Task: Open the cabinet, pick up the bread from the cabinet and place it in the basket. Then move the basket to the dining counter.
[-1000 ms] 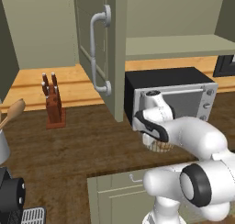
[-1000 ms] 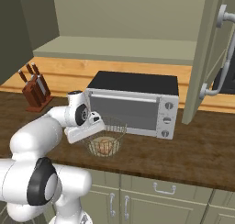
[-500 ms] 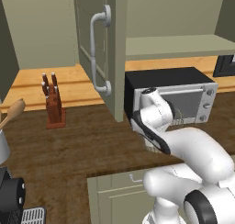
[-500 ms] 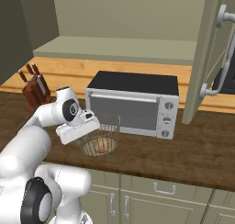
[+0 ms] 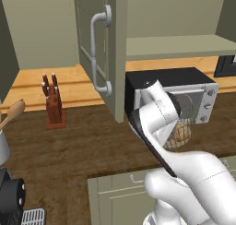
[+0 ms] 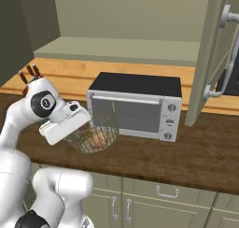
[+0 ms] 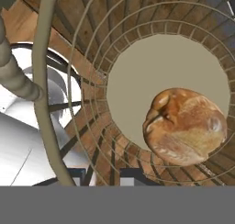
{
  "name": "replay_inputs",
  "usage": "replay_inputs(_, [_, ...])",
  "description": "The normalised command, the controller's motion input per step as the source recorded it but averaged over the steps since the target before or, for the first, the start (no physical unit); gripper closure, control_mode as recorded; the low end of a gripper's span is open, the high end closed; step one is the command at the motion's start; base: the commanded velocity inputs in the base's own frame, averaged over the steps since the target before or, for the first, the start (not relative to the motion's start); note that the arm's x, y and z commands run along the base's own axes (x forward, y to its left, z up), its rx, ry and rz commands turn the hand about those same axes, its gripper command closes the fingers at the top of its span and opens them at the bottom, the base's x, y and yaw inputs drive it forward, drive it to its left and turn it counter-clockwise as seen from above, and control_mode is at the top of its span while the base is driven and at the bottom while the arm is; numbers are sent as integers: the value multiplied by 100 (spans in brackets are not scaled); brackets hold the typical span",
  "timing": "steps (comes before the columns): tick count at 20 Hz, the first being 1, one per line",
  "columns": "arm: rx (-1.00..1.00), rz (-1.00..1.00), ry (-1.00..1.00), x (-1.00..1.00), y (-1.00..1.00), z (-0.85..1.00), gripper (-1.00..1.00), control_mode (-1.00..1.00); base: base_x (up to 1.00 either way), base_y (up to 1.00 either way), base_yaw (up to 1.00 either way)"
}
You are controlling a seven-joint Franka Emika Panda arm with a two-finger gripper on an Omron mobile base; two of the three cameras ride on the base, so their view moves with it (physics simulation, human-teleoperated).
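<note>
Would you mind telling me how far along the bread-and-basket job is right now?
Done: the cabinet door stands open and the bread lies in the basket.
In hand: the end effector is at the basket's rim, jaws nearly closed on the wire, in front of the microwave.
Left: carrying the basket to the dining counter.

2 base views flank the arm, sharing the microwave (image 5: 173, 99) (image 6: 135, 105) — hand view peers closely into the basket (image 7: 87, 85).

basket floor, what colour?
Pale beige disc under the grey wire basket; clearest in the hand view.
</note>
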Motion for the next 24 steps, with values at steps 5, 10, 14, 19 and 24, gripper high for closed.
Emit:
replay_inputs(5, [-14,0,-5,-60,3,100,100,-100,0,0,0])
replay_inputs(10, [-9,1,-5,-55,3,100,100,-100,0,0,0])
replay_inputs(14, [1,5,0,-51,1,92,100,-100,0,0,0])
replay_inputs(19, [20,12,0,-30,0,46,100,-100,0,0,0])
replay_inputs(24, [15,22,-12,8,0,-17,100,-100,0,0,0])
